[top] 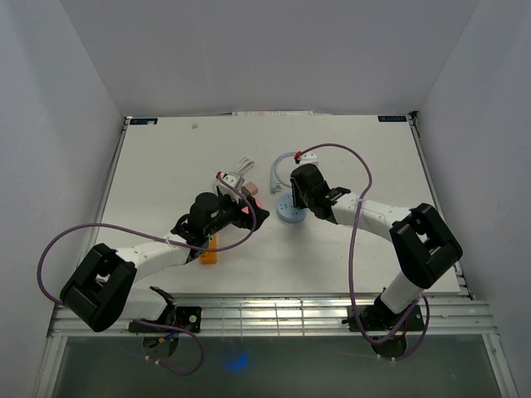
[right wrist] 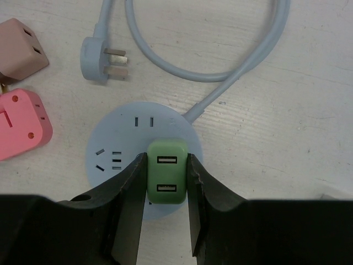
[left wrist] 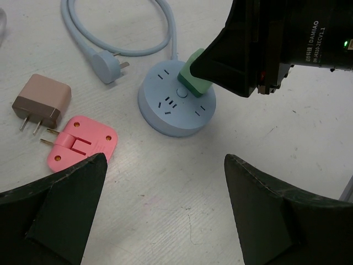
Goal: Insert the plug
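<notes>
Two grippers are in view: my right gripper [right wrist: 166, 160] clamps the green plug [right wrist: 166, 176] from both sides with narrow jaws. The plug stands on the top face of the round blue socket [right wrist: 118, 138], though I cannot tell whether its pins are fully seated. My left gripper [left wrist: 164, 165] hangs over the table [left wrist: 182, 210] with fingers spread wide and nothing between them, and a pink plug [left wrist: 83, 142] and a brown plug [left wrist: 43, 99] lie close together beside the socket.
</notes>
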You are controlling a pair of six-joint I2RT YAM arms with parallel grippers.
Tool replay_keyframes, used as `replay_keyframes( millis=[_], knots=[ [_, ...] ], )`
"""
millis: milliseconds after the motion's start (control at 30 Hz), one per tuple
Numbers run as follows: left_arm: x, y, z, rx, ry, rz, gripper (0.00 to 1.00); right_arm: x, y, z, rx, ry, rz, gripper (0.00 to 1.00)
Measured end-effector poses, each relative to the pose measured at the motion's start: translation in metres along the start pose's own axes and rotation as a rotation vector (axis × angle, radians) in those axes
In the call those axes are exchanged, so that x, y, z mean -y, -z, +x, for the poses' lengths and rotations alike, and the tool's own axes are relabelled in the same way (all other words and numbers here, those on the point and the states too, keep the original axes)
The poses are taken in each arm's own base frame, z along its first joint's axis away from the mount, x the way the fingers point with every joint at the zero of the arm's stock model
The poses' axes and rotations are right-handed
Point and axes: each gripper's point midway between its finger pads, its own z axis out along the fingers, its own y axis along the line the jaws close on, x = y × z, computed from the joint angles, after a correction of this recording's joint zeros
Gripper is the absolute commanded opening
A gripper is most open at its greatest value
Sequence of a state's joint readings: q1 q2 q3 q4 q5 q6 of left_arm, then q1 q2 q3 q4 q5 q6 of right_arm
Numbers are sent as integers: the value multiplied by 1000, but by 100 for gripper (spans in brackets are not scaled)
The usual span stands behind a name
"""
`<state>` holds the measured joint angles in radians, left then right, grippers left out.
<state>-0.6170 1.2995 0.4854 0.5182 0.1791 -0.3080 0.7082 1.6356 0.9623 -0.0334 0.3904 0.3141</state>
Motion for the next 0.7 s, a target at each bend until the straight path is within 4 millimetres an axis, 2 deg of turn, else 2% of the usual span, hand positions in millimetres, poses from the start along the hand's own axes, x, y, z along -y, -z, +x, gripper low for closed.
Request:
replay_keyframes(
  millis=[33, 67, 233, 300, 367, 400, 500, 533, 700],
  knots=[
    [-1, 0, 0, 0, 3, -3, 98, 0, 2, -2, 4, -1, -2, 27],
    [-2, 0, 0, 0, 7, -7, 98, 0, 2, -2, -1, -1, -2, 32],
    [-6, 1, -1, 0, 13, -16, 98, -3, 8, 3, -57, 16, -21, 47],
    [-6, 1, 1, -6, 14, -18, 98, 0, 13, 25, -151, 51, -22, 60],
    [-7, 1, 2, -9, 14, -23, 98, 3, 17, 43, -224, 81, -15, 67],
    [-7, 1, 2, -10, 14, -23, 98, 4, 19, 44, -238, 90, -13, 70],
    [-7, 2, -1, -2, 11, -24, 98, 1, 25, 28, -234, 110, -20, 73],
    [-6, 3, -2, 2, 9, -24, 98, -1, 27, 20, -221, 111, -27, 78],
    [-11, 3, -4, 7, -7, -47, 98, -7, 45, -9, -151, 116, -73, 78]
  ],
)
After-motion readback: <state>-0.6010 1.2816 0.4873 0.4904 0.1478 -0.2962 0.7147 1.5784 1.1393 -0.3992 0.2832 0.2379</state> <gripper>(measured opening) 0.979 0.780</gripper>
